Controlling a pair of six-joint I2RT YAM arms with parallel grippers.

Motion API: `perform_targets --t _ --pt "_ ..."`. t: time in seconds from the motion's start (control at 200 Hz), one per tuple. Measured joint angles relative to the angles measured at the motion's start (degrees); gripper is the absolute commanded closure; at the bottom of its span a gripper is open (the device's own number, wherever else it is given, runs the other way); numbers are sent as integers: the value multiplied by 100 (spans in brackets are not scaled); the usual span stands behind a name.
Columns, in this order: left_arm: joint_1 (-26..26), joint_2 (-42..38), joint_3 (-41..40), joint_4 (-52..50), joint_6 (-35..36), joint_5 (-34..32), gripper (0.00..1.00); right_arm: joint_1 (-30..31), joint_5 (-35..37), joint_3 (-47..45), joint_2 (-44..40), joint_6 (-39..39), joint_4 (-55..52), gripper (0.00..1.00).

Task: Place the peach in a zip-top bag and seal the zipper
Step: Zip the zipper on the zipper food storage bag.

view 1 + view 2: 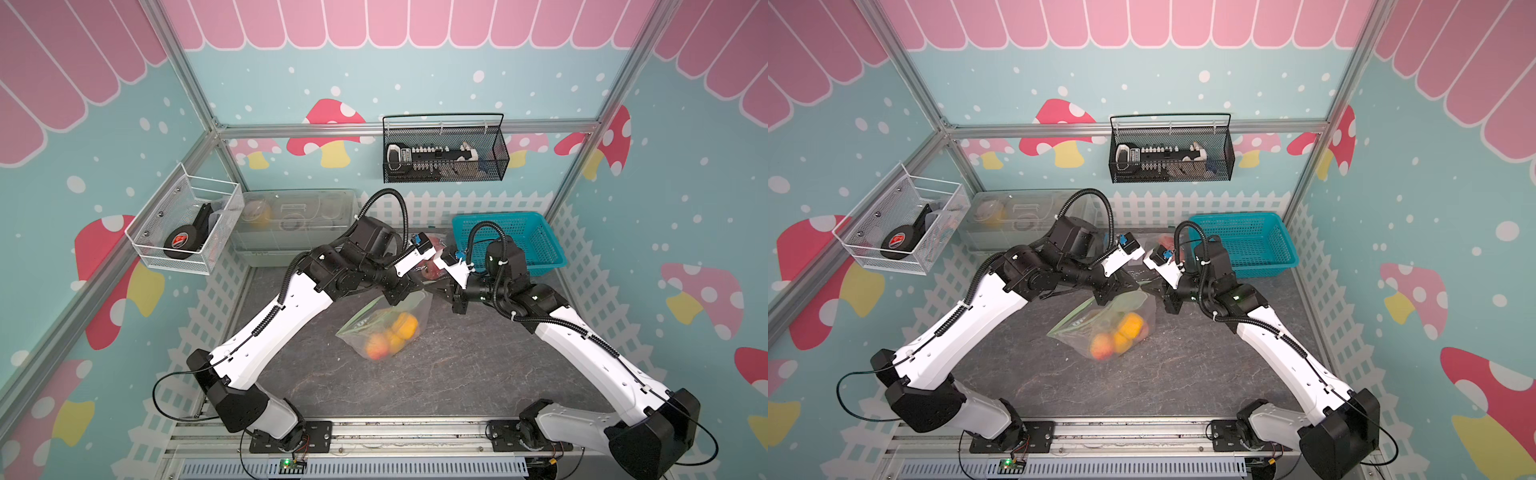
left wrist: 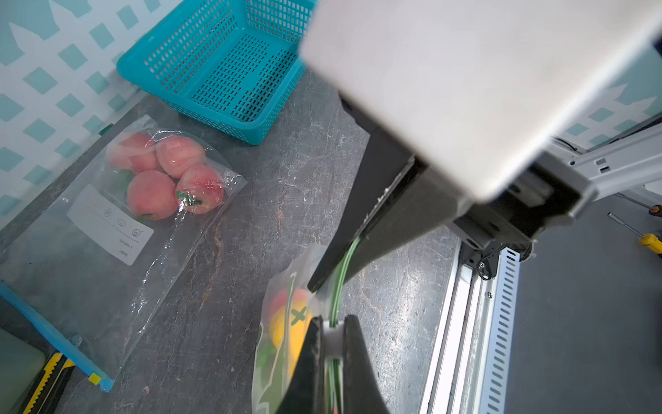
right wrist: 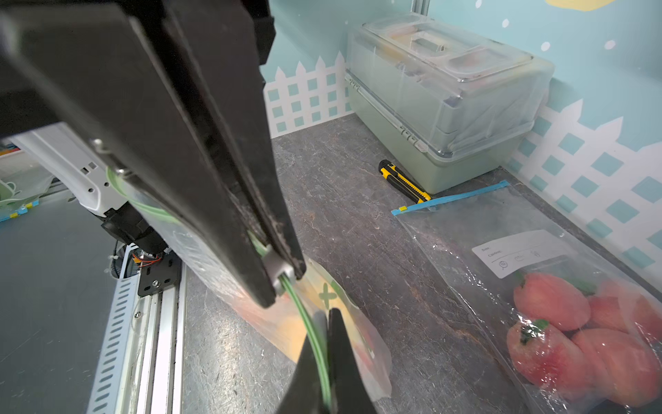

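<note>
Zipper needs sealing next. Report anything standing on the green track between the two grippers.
Nothing visible does. The left gripper clamps the slider, the right gripper pinches the zipper track, and the stretch between them runs bare.

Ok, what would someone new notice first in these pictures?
Mid-table, a clear zip-top bag of orange and red fruit is held at its green zipper by the left tool and right tool, both shut. Behind it, a second bag of peaches lies beside a teal basket.

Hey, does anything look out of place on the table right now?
A yellow-and-black utility knife lies loose on the table beside the lidded storage box, near the blue-zippered bag of peaches. It seems unrelated to bagging.
</note>
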Motion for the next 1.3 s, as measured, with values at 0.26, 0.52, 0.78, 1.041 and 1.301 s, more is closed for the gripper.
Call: perform_targets --t 0.26,0.52,0.78,1.041,1.301 --pt "68 -151 -105 15 -17 -105 99 -2 446 -59 -118 170 168 100" --pt "103 -308 -284 39 -42 -168 99 -2 920 -184 -258 317 236 100" --pt "168 -422 -393 33 -44 -203 99 -7 1322 -365 -420 435 356 100" --pt "212 -551 -490 31 -44 -232 99 -13 1646 -468 -553 557 420 100" --pt "269 -688 -564 11 -48 -254 98 -46 1934 -511 -647 643 487 100"
